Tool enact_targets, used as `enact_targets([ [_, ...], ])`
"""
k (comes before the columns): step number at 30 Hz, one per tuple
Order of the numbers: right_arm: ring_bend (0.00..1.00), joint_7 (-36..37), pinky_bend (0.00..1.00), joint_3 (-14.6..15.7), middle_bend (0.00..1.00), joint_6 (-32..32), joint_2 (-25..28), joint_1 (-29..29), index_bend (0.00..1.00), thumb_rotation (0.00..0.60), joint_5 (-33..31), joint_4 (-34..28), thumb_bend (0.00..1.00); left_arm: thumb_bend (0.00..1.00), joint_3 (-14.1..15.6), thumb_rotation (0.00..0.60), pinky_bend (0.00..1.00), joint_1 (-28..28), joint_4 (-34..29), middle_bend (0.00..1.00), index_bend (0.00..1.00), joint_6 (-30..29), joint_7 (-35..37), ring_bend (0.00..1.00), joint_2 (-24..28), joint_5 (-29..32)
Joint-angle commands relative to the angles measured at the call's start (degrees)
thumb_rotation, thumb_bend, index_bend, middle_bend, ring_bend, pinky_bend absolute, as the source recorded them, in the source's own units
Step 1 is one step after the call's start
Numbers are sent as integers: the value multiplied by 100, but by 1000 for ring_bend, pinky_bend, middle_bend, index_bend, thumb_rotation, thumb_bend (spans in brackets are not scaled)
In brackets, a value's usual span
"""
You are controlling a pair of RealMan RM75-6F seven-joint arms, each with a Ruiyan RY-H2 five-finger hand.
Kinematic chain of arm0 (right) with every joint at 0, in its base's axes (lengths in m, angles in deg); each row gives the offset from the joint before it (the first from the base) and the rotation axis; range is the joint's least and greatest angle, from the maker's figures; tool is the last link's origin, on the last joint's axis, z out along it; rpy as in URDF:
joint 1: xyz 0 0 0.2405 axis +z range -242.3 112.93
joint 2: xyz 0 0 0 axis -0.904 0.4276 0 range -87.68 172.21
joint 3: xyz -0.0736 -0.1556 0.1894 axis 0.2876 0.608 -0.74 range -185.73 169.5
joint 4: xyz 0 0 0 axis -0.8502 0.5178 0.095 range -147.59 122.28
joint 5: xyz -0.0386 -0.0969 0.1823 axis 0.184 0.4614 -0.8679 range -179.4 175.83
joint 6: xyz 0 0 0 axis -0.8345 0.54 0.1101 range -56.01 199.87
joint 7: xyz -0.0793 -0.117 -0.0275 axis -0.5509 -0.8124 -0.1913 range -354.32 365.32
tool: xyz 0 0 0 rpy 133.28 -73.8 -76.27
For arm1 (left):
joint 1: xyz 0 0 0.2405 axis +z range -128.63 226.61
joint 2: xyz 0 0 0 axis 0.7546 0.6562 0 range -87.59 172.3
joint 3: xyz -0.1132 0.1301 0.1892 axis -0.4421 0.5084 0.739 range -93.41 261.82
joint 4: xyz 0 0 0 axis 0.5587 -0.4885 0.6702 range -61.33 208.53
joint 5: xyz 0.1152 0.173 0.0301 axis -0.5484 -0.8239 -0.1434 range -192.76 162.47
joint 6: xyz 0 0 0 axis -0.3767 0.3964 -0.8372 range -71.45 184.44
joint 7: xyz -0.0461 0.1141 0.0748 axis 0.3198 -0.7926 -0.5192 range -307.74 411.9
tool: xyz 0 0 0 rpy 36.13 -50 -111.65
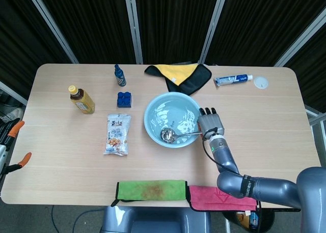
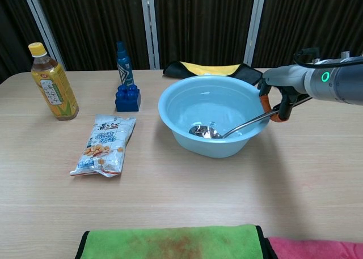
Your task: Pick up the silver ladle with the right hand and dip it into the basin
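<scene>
The light blue basin (image 1: 153, 106) (image 2: 170, 100) stands mid-table with water in it. The silver ladle's bowl (image 1: 167, 135) (image 2: 205, 132) lies low inside the basin near its front wall, and its handle slants up over the right rim. My right hand (image 1: 210, 122) (image 2: 276, 94) grips the handle's end just outside that rim. The left hand is visible only at the left edge of the head view.
A snack bag (image 1: 116, 134) lies left of the basin, with a blue block (image 1: 124, 99), a dark blue bottle (image 1: 119, 75) and a tea bottle (image 1: 81, 100) beyond. A black-and-yellow cloth (image 1: 179, 75) lies behind the basin. Green (image 1: 151, 189) and pink (image 1: 216, 198) towels lie at the front edge.
</scene>
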Motion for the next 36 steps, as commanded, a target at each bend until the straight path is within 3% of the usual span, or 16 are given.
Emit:
enact_targets([
  [1,0,-1,0,-12,55,131,63,13,714,600,7,-154,765,326,-2,600,0,27,4,0,34,-67,63,0,25,-27],
  [15,0,-86,0,-393,62,706,956,273,714,600,-287,-1714,765,326,28,600,0,134,-11,0,34,-285,301,0,128,-125],
  [36,0,-420,0,-432,68,906,1179,741,717,600,-1145,-1845,766,327,25,600,0,131,55,0,34,-237,301,0,108,-110],
])
